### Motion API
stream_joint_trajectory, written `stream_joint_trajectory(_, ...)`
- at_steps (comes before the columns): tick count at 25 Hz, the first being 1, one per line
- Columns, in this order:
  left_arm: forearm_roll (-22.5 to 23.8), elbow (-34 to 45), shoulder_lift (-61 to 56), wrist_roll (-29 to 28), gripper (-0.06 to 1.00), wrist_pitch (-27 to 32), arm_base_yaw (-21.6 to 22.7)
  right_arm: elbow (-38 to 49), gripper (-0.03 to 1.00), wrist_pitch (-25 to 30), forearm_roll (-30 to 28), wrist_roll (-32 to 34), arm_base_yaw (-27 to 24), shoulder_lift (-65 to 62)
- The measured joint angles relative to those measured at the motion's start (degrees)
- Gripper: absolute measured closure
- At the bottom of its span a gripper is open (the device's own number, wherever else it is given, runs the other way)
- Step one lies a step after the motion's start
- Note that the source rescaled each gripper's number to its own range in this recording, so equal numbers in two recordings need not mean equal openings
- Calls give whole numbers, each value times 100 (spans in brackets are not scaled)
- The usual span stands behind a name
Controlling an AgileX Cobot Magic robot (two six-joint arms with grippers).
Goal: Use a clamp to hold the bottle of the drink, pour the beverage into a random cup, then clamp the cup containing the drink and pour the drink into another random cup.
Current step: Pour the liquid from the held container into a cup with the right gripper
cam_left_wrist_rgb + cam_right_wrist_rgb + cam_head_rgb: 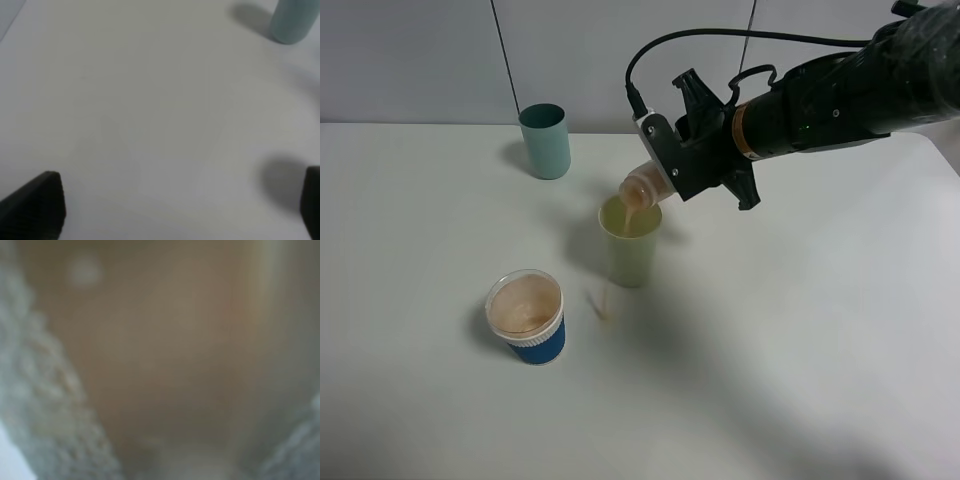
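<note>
In the exterior high view my right clamp (668, 178) is shut on the bottle (642, 190), which is tipped mouth-down over the pale yellow-green cup (630, 250). A thin stream of pinkish-brown beverage (632, 208) runs from the neck into that cup. The right wrist view is a blurred close-up of the brownish bottle (160, 355) between pale fingers (35, 405). My left gripper (175, 205) hangs open over bare table, its dark fingertips (37, 205) far apart and nothing between them. The left arm does not show in the exterior high view.
A teal cylindrical cup (545, 140) stands at the back left, also showing in the left wrist view as the teal cup (292, 20). A blue cup with a white rim (526, 315) holds brownish liquid at the front left. A small tan smear (604, 306) lies beside the yellow-green cup.
</note>
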Motion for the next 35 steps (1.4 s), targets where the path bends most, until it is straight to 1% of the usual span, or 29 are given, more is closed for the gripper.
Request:
stream_joint_trajectory(9,0,0,0,0,-1,0,0,-77,96,113,-70,19,32,0)
stream_joint_trajectory(12,0,0,0,0,-1,0,0,-77,96,113,45,38,32,0)
stream_joint_trajectory(22,0,0,0,0,-1,0,0,-77,96,240,79,41,32,0)
stream_joint_trajectory(35,0,0,0,0,-1,0,0,-77,96,428,-72,-2,32,0)
